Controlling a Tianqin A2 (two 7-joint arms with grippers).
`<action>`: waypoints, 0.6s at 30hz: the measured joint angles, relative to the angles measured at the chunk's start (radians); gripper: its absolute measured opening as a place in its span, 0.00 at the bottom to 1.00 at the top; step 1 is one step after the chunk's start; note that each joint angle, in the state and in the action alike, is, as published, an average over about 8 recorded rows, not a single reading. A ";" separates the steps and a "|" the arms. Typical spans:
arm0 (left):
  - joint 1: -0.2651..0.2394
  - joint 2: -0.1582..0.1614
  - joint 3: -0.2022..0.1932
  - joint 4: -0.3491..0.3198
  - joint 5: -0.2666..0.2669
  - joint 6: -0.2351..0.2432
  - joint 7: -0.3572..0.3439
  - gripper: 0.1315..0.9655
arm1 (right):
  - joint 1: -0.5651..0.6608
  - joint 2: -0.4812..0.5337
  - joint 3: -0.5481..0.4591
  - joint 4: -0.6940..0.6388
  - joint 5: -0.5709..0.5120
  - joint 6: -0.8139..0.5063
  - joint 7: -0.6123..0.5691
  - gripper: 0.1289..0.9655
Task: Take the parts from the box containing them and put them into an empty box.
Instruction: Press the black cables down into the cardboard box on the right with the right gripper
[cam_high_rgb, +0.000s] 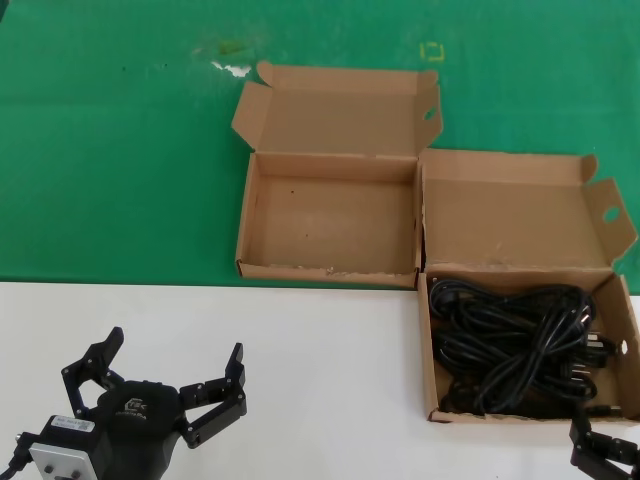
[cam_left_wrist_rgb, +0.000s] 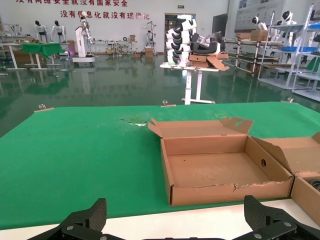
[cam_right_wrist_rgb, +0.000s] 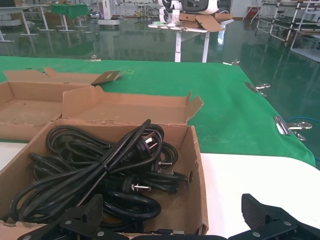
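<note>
The parts, black power cords (cam_high_rgb: 515, 345), lie tangled in the clean-rimmed box (cam_high_rgb: 428, 350) at the right; they also show in the right wrist view (cam_right_wrist_rgb: 100, 165). The empty box (cam_high_rgb: 320, 270), with whitish chips on its front rim, stands to its left with its lid open, and also shows in the left wrist view (cam_left_wrist_rgb: 230, 192). My right gripper (cam_high_rgb: 606, 452) is open at the front right corner of the cord box (cam_right_wrist_rgb: 196, 160), above its rim (cam_right_wrist_rgb: 172, 220). My left gripper (cam_high_rgb: 175, 345) is open and empty over the white table, short of the empty box (cam_left_wrist_rgb: 175, 220).
A green mat (cam_high_rgb: 120, 150) covers the far half of the table and the white tabletop (cam_high_rgb: 330, 380) the near half. The two boxes touch side by side. Metal clamps (cam_right_wrist_rgb: 290, 125) sit on the mat's right edge.
</note>
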 joint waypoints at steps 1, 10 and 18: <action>0.000 0.000 0.000 0.000 0.000 0.000 0.000 1.00 | 0.000 0.000 0.000 0.000 0.000 0.000 0.000 1.00; 0.000 0.000 0.000 0.000 0.000 0.000 0.000 1.00 | 0.000 0.000 0.000 0.000 0.000 0.000 0.000 1.00; 0.000 0.000 0.000 0.000 0.000 0.000 0.000 1.00 | 0.000 0.000 0.000 0.000 0.000 0.000 0.000 1.00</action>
